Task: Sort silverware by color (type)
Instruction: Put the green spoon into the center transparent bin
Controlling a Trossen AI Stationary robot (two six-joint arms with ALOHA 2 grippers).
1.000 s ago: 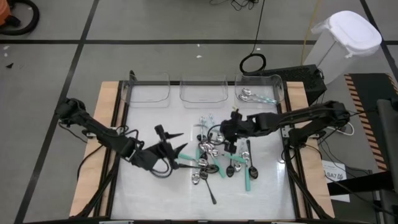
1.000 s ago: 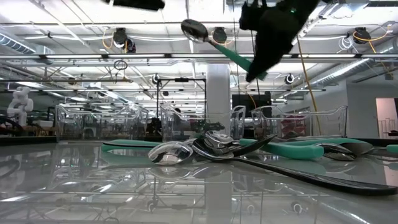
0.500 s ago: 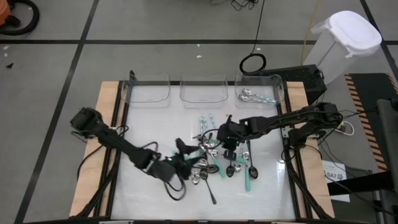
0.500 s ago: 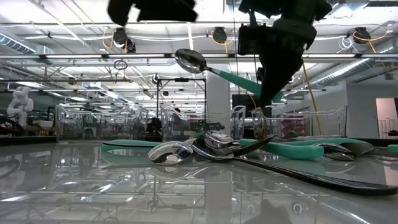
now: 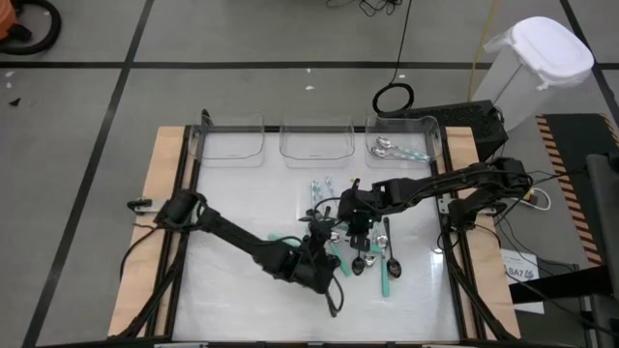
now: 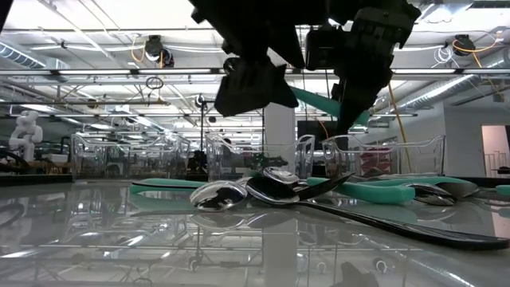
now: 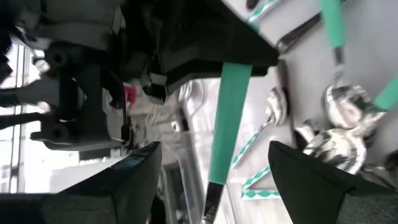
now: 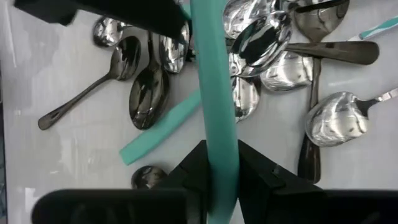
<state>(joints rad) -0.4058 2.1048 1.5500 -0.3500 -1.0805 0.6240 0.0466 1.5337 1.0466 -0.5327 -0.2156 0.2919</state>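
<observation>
Robotics lab: exposed ceiling trusses, taped floor, humanoid robot.

Three clear bins line the table's far edge; roughly a dozen spoons lie piled mid-table.

Silverware heaped mid-table, mixed colours

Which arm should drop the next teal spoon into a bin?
Right. The right claw is shut on a teal-handled silver spoon, lifted above the pile, and its arm lies on the side of the clear plastic bin holding patterned-handled spoons. The left claw is open over the pile, farther off.
</observation>
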